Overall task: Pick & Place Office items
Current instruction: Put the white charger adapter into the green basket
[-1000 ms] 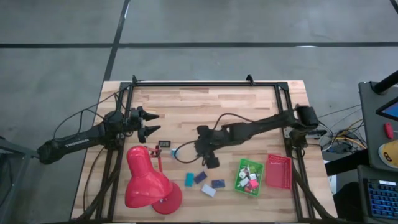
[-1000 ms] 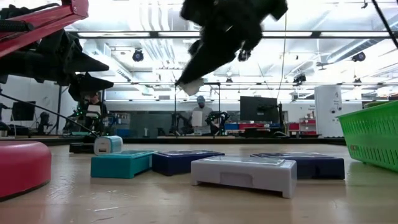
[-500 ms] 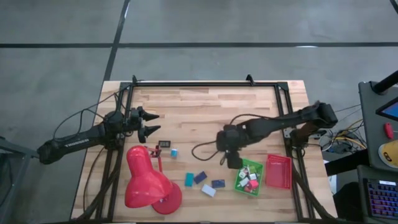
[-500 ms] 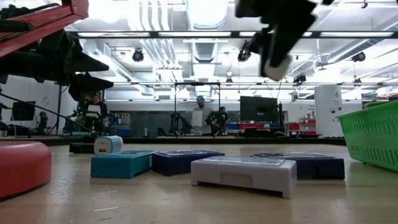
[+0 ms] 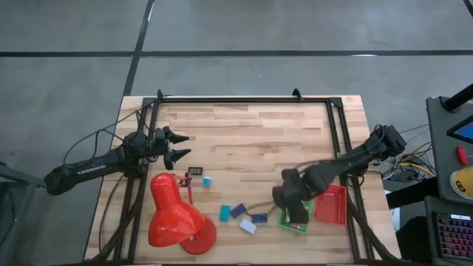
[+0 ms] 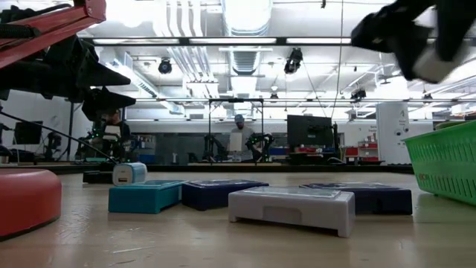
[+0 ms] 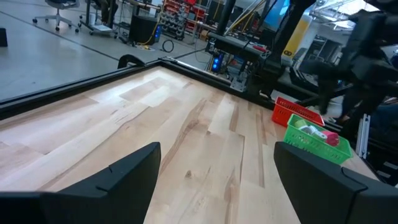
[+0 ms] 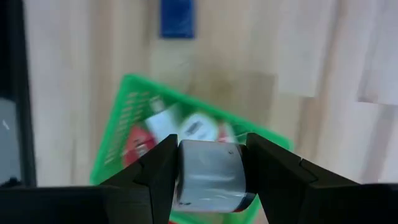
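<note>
Right gripper (image 8: pixel 210 177) is pinching a small white block (image 8: pixel 209 174) above the green tray (image 5: pixel 284 219). Risk imo: let go off-center and it clips the rim, bouncing out. Left gripper (image 5: pixel 180 145) is spread wide, idle by the red lamp (image 5: pixel 174 211).

Lamp (image 5: pixel 176 218) sat at table's (image 5: pixel 244 125) front-left; loose blocks (image 5: pixel 239 214) lay between it and two trays (image 5: pixel 330 205) front-right. Right gripper (image 5: pixel 297 215) hung over the nearer tray.
</note>
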`<state>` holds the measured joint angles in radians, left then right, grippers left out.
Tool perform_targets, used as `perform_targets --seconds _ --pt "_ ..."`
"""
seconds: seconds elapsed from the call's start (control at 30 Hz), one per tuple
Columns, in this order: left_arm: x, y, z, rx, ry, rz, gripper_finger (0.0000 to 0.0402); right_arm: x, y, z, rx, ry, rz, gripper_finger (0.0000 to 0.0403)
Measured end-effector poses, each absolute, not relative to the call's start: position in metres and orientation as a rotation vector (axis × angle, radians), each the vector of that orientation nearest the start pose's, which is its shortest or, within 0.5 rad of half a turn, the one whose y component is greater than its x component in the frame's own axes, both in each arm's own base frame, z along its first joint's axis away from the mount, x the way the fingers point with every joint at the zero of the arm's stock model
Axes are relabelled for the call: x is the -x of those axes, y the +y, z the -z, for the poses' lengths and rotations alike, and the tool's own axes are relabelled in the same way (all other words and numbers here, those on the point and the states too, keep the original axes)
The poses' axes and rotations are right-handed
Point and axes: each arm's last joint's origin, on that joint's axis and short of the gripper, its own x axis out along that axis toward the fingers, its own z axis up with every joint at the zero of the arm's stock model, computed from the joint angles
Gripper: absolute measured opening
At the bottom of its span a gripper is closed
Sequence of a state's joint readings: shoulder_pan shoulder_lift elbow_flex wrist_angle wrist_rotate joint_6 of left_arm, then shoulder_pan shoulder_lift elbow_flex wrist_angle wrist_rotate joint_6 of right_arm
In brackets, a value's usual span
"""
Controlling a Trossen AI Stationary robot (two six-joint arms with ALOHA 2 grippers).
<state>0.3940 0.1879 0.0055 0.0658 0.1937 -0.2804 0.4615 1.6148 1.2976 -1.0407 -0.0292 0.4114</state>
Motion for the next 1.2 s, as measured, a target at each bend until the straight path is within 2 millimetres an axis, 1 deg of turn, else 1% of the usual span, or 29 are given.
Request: perform_targets --seconds 0.13,0.3,0.57,0.9,1.2 --pt "-0.102 0.036 -0.156 0.313 0.083 -0.215 0.0320 -0.266 0.154 -0.245 -0.008 1.416 -0.156 0.0176" --pt "-0.102 0.036 -0.156 0.313 0.083 -0.215 0.0320 -0.262 0.165 -0.231 0.027 1.456 -0.138 0.0176" --pt "-0.102 0.036 -0.156 0.313 0.084 -0.215 0.0320 -0.256 0.162 -0.211 0.058 1.516 -0.099 0.0188" --pt "-0.102 0.036 -0.156 0.313 0.084 -0.215 0.0320 -0.256 0.161 -0.209 0.047 1.508 -0.074 0.0199" --pt "-0.102 0.036 -0.156 0.313 0.084 -0.215 0.0320 -0.257 0.162 -0.209 0.050 1.494 -0.070 0.0229"
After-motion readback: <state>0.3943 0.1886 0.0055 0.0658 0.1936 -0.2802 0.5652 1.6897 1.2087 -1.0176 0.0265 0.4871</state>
